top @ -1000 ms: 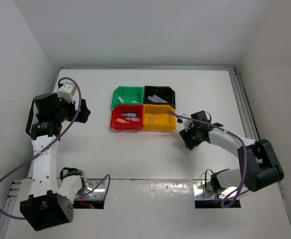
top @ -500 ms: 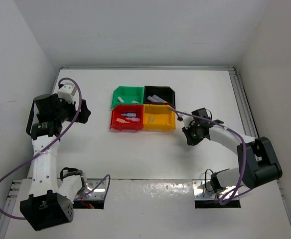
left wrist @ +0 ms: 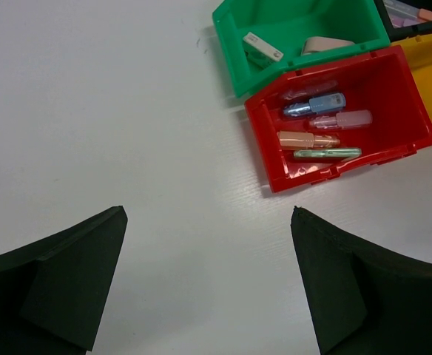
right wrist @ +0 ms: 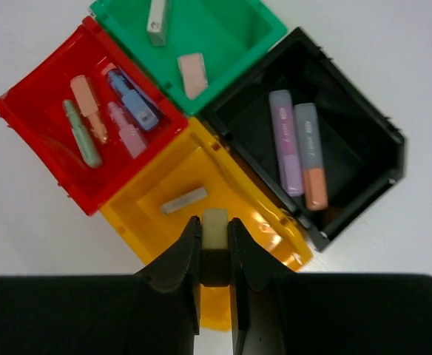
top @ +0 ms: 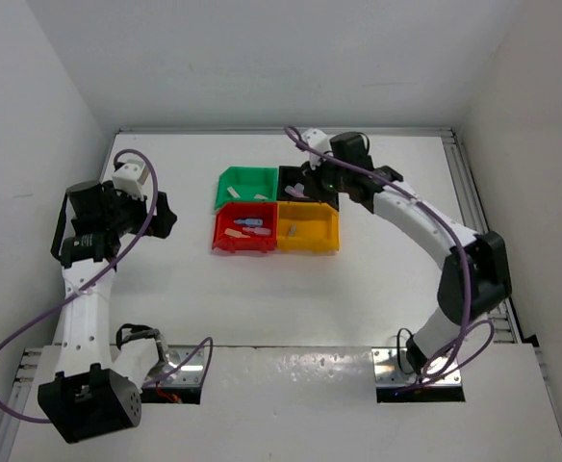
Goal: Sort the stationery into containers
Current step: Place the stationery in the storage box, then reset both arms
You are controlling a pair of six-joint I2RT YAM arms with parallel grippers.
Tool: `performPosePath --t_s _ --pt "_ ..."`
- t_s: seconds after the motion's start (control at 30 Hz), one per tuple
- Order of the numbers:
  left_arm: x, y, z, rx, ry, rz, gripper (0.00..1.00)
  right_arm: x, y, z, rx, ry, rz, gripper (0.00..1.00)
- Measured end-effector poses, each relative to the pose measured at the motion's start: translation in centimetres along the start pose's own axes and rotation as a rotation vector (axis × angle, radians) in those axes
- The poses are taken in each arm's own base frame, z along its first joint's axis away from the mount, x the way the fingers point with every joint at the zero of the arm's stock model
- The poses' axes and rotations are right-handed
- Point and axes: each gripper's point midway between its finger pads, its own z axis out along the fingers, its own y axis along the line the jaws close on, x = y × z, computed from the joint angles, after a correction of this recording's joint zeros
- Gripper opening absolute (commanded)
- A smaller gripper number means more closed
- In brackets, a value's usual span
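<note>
- The right gripper (right wrist: 214, 248) pinches a small pale cream block (right wrist: 214, 224) between narrowed fingers, above the yellow square plastic bin (right wrist: 146, 225), which holds one grey block (right wrist: 183, 200).
- The left gripper (left wrist: 207, 218) hangs with fingers spread wide, holding nothing, over the white table (left wrist: 90, 111) near the red square plastic bin (left wrist: 393, 92).
- That bin holds blue, pink, orange and mint-green stubby sticks (left wrist: 339, 120).
</note>
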Motion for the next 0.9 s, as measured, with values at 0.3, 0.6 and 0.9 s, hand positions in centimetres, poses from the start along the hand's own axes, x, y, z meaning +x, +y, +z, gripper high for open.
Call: performPosePath --t_s 0.3,0.6,0.9 --pt "0.3 0.2 0.4 0.000 0.017 -0.012 1.00 5.0 2.5 4.3 -0.076 0.173 0.100 0.90" --pt "0.3 2.9 2.2 -0.081 0.113 -0.107 1.00 3.5 2.7 0.8 -0.117 0.138 0.141 0.99" --pt "0.8 4.2 2.5 -0.143 0.146 -0.120 1.00 6.1 -9.6 -9.9 0.209 -0.029 0.356 0.99"
